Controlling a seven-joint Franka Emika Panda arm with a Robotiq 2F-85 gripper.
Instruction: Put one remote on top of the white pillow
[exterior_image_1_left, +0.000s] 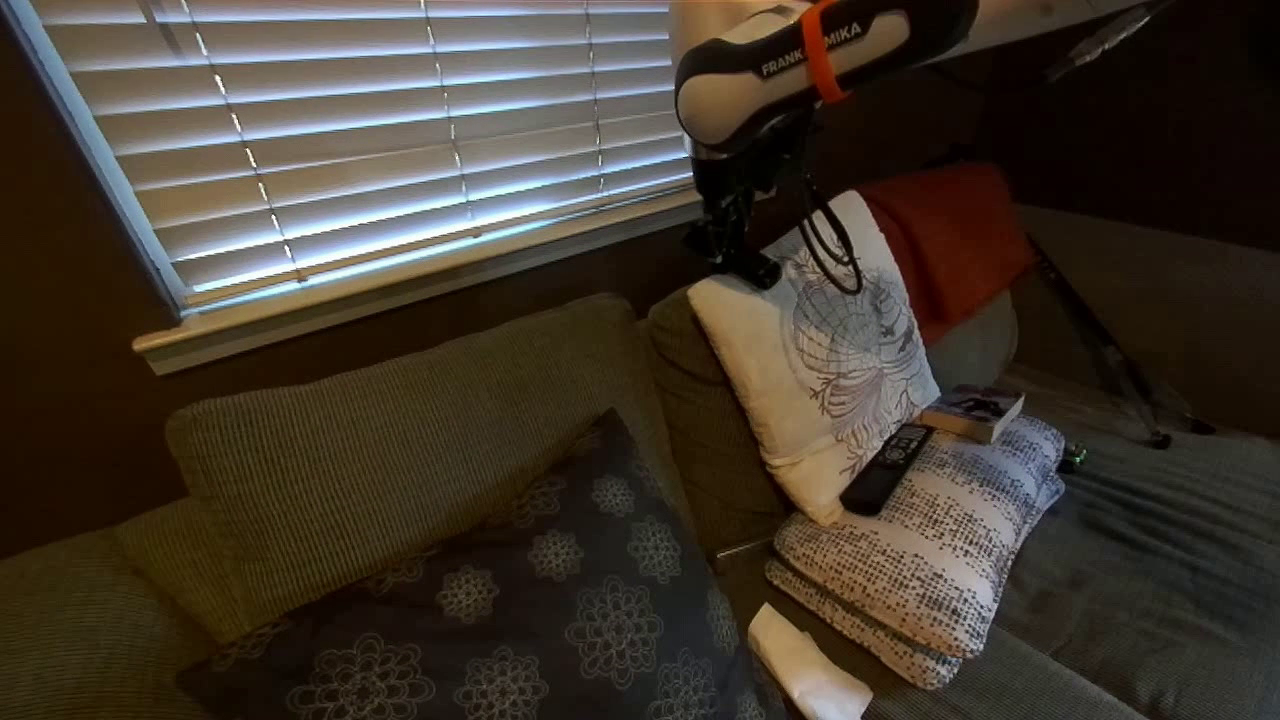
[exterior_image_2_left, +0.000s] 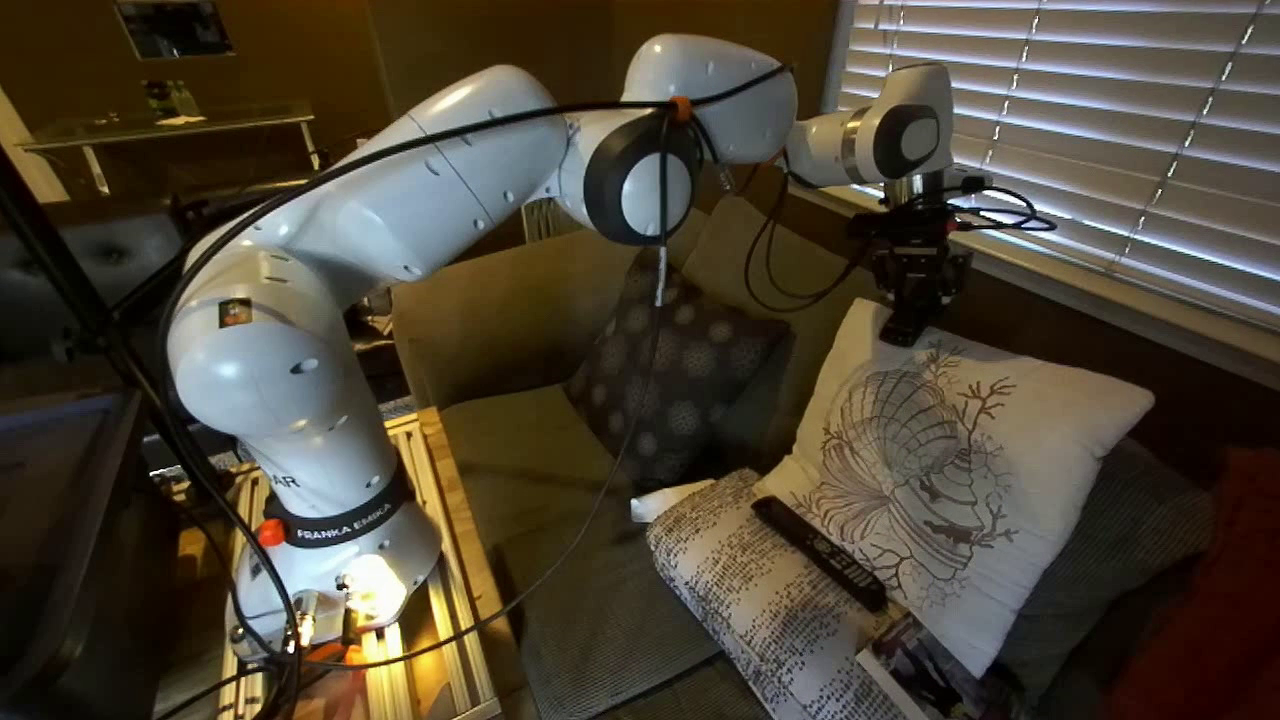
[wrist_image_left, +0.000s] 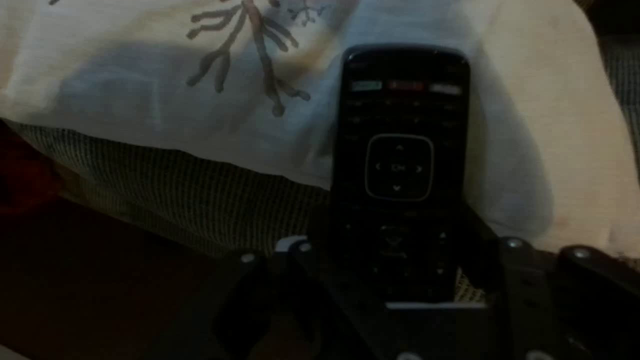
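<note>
My gripper (wrist_image_left: 397, 230) is shut on a black remote (wrist_image_left: 400, 165), with its fingers on both long sides. In both exterior views the gripper (exterior_image_1_left: 738, 240) (exterior_image_2_left: 915, 285) points down over the upper edge of the white pillow (exterior_image_1_left: 755, 345) (exterior_image_2_left: 1075, 425), and the held remote shows as a dark bar at its tip. The white pillow (wrist_image_left: 150, 95), with its shell and coral drawing, leans against the couch back. I cannot tell whether the held remote touches it. A second black remote (exterior_image_1_left: 888, 470) (exterior_image_2_left: 820, 553) lies on the patterned cushion against the pillow's lower edge.
Folded black-and-white patterned cushions (exterior_image_1_left: 920, 560) lie before the white pillow, with a book (exterior_image_1_left: 975, 410) on them. A dark grey flowered cushion (exterior_image_1_left: 540, 600) and a white paper-like piece (exterior_image_1_left: 808, 665) are beside them. A red cloth (exterior_image_1_left: 950, 240) hangs over the couch back. Window blinds (exterior_image_2_left: 1100, 150) are behind.
</note>
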